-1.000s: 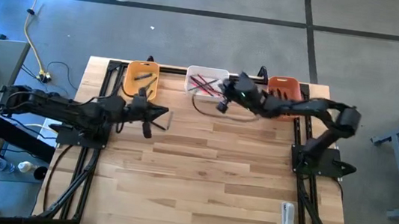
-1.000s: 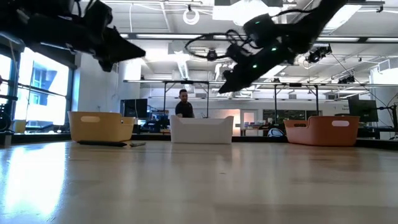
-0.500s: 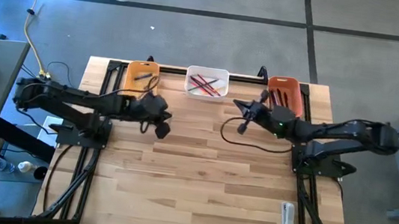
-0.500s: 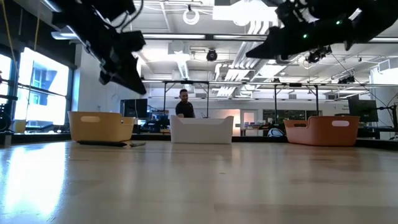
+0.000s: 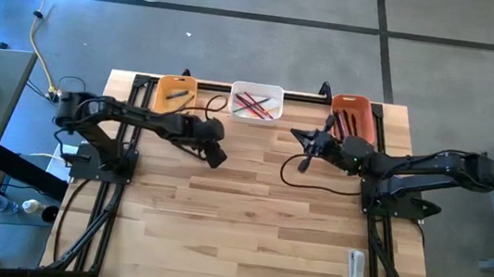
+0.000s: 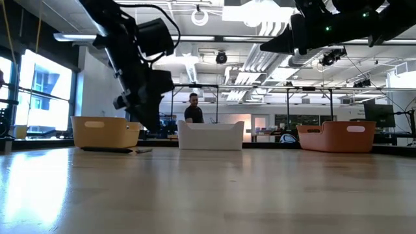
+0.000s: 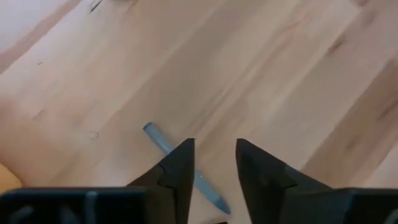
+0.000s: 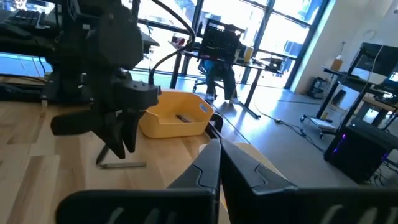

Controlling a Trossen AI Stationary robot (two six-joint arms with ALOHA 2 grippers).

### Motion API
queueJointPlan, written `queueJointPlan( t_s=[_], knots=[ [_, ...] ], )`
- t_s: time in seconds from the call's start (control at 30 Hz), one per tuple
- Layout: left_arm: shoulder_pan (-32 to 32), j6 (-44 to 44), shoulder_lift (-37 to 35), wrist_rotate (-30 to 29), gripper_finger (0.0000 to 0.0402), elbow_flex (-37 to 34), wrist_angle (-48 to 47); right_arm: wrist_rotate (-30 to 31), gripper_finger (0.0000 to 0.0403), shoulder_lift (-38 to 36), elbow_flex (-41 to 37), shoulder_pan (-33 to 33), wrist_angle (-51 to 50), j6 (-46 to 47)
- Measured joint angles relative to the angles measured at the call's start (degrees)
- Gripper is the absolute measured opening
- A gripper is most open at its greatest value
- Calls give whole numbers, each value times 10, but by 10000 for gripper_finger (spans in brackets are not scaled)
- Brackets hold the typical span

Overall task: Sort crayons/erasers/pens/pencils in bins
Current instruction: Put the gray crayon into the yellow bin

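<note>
A slim grey pen (image 7: 158,138) lies flat on the wood of the table (image 5: 257,214), near the yellow-orange bin (image 5: 175,97). My left gripper (image 7: 214,149) hangs over it, fingers pointing down and open, one finger in front of the pen's middle. I cannot tell whether it touches the pen. My right gripper (image 5: 296,133) is shut and empty, held high in front of the red-orange bin (image 5: 354,119). The white bin (image 5: 257,102) holds red, pink and green pencils (image 5: 253,105). Dark pens (image 5: 350,122) lie in the red-orange bin.
The three bins stand in a row along the table's far edge. A small whitish oblong thing (image 5: 355,268) lies at the near right corner. A person (image 6: 192,108) sits in the room beyond the table. Bare wood stretches across the middle and near side.
My left gripper has moved only a little sideways, dropped lower and tipped its fingers down over the pen. My right gripper has drawn back from above the white bin toward the table's right and near side, then held still.
</note>
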Motion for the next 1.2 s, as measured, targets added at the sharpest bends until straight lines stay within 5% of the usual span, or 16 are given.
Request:
queueJointPlan(
  t_s=[0.57, 1.2],
  knots=[
    [23, -1, 50, -13, 129, 3, -11, 0, 0, 0, 0, 0, -17, 4],
    [39, 1, 59, -3, 89, 3, -10, 0, 0, 0, 0, 0, -17, 5]
  ],
)
